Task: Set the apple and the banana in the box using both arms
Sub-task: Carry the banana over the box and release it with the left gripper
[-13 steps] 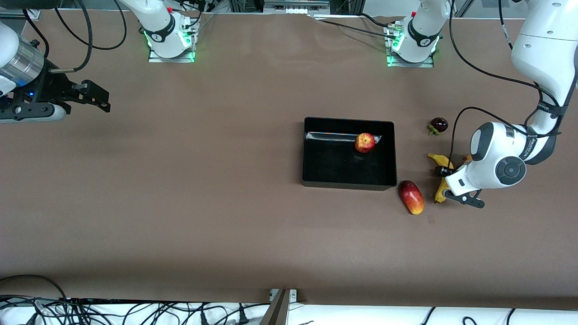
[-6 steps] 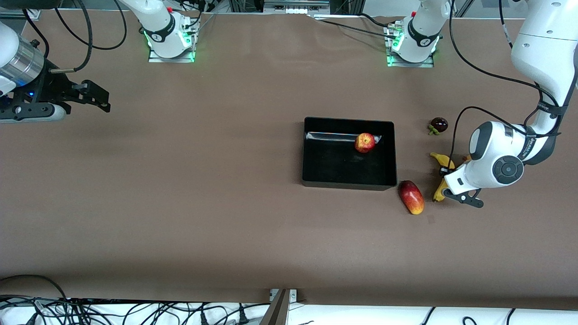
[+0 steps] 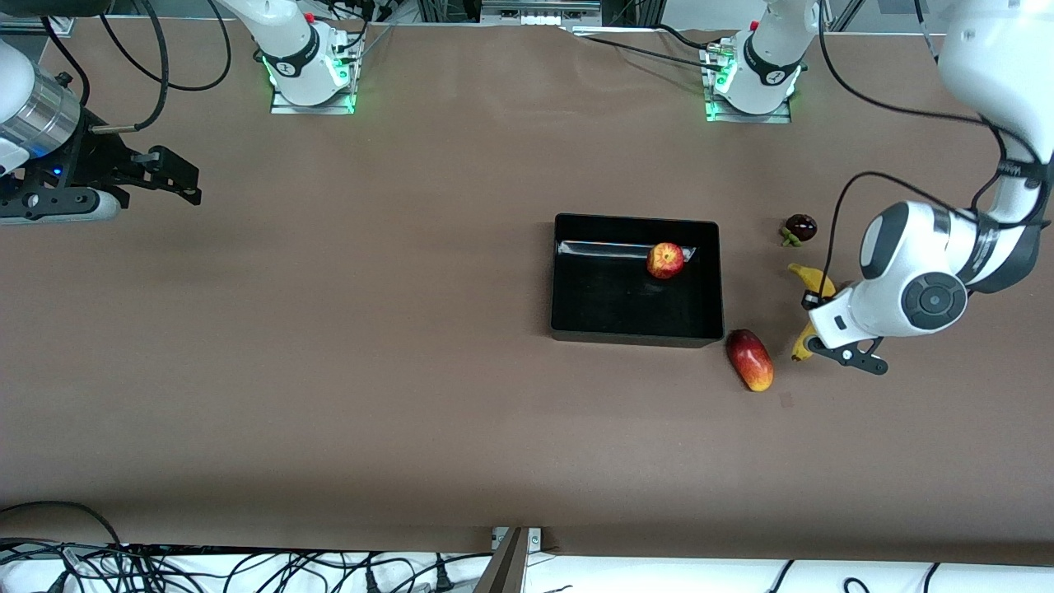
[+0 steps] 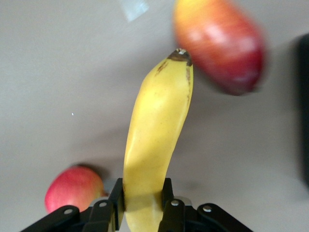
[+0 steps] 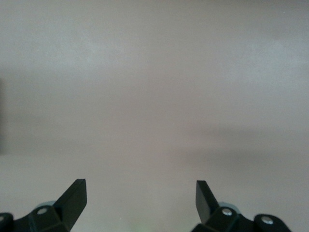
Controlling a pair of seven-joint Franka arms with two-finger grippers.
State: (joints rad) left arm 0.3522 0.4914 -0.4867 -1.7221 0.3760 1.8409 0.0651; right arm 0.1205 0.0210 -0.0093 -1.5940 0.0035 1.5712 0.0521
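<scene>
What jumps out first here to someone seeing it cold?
The left gripper is clamped on the yellow banana, lifted above the table at the left arm's end beside the black box. The apple already sits inside that box. The right gripper waits open over bare table at the right arm's end.

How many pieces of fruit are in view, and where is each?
5. Apple in the box; banana in the left gripper; oblong red-yellow fruit beside the box; dark fruit and red-orange fruit on the table.

Yellow banana (image 4: 154,140), red-yellow apple (image 3: 664,260), glossy black box (image 3: 568,309)
</scene>
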